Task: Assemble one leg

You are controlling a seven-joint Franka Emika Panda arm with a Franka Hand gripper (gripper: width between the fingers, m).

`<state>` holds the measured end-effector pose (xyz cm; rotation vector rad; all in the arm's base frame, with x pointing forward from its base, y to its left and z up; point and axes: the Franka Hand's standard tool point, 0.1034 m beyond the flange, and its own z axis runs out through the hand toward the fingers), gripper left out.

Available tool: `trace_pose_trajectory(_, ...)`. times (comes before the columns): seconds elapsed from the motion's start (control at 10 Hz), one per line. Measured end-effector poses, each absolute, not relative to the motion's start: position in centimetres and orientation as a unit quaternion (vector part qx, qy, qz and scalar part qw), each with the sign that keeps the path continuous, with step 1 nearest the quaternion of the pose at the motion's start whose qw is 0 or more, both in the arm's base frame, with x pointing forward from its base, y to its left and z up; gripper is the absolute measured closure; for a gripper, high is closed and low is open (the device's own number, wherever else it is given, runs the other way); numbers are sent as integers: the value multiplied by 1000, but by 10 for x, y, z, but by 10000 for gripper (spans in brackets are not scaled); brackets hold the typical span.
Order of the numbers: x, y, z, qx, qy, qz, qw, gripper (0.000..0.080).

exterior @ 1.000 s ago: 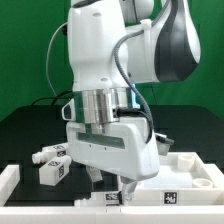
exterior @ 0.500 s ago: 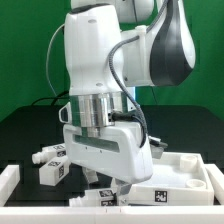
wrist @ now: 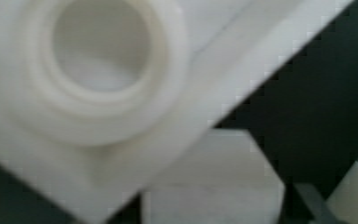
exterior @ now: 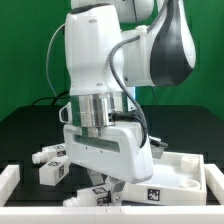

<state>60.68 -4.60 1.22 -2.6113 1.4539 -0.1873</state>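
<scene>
Three legs (exterior: 52, 171) lie near one tray (exterior: 196, 168); the hand's (exterior: 103, 190) grip cannot be told.

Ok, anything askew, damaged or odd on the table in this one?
Nothing stands out. Two of the legs lie loose at differing angles at the exterior view's left, as unassembled parts would; no damage shows. The gripper sits low by the tray-like piece. The wrist view is too blurred to judge.

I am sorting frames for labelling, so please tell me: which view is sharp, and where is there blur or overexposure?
Exterior view: sharp and evenly lit, no strong glare, the tag on a leg is distinct. Wrist view: out of focus, a very close white part with a round hollow fills most of it, pale and soft-edged.
</scene>
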Motion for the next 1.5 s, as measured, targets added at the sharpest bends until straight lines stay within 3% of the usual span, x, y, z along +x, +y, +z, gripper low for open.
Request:
trace_pose_trajectory(0.4,606,-54,16,-868,488,-54,72,515)
trace_pose_trajectory(0.8,601,-66,72,-809,581,-28,86,515)
trace_pose_trajectory(1.3,595,-70,69,-835,543,-28,87,515)
trace_pose_trajectory(1.5,584,-83,77,-815,573,-6,86,514)
